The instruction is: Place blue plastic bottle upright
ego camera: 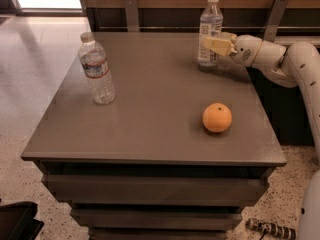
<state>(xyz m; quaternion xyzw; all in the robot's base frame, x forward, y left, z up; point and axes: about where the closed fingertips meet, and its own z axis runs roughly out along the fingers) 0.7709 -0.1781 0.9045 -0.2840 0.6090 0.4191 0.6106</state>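
Note:
The blue plastic bottle, clear with a pale label and a white cap, stands upright at the far right of the grey table. Its base is at or just above the tabletop. My gripper reaches in from the right on the white arm and is shut on the bottle at label height. One cream finger crosses the front of the bottle's lower half.
A second clear bottle with a blue-and-red label band stands upright at the table's left. An orange lies front right. A wooden wall with metal brackets runs behind the table. The floor drops away to the left.

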